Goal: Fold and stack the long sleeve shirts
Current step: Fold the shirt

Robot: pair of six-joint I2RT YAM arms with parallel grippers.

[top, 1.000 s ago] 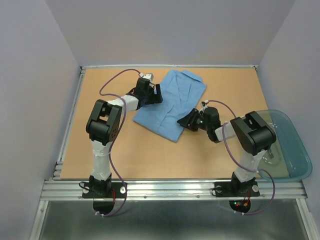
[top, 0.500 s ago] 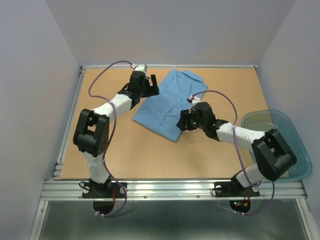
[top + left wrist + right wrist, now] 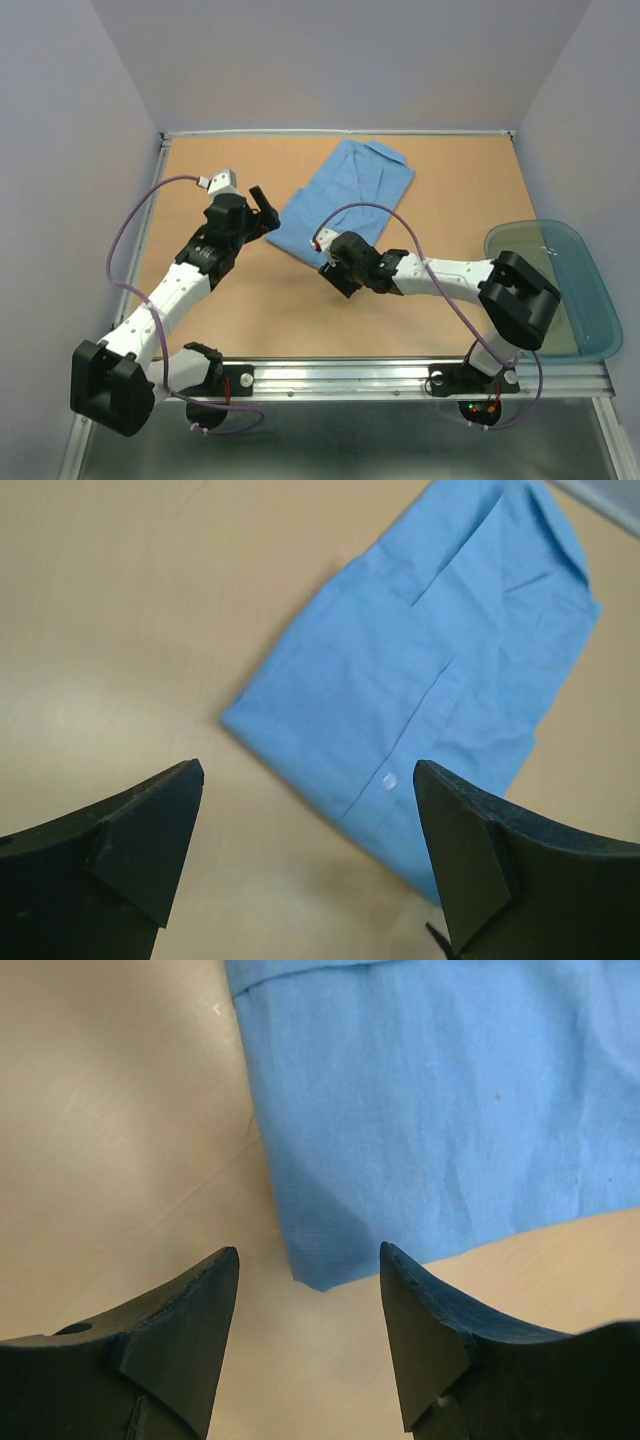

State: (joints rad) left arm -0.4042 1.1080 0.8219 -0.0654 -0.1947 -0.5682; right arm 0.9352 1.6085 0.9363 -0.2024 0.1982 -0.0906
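High above and behind the near edge, looking steeply down over the whole worktop (image 3: 460,190) to its far edge. On the left wrist, at middling range, tilted down toward the far right corner, taking in most of the shirt (image 3: 440,650). On the right wrist, pressed close over the shirt's near corner. Common to all three: shirt and bare board.

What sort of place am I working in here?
Likely a lab test cell, not a home: plain grey walls box in a wooden table, a metal rail runs along its near edge, and just a blue shirt and a teal tub are out.
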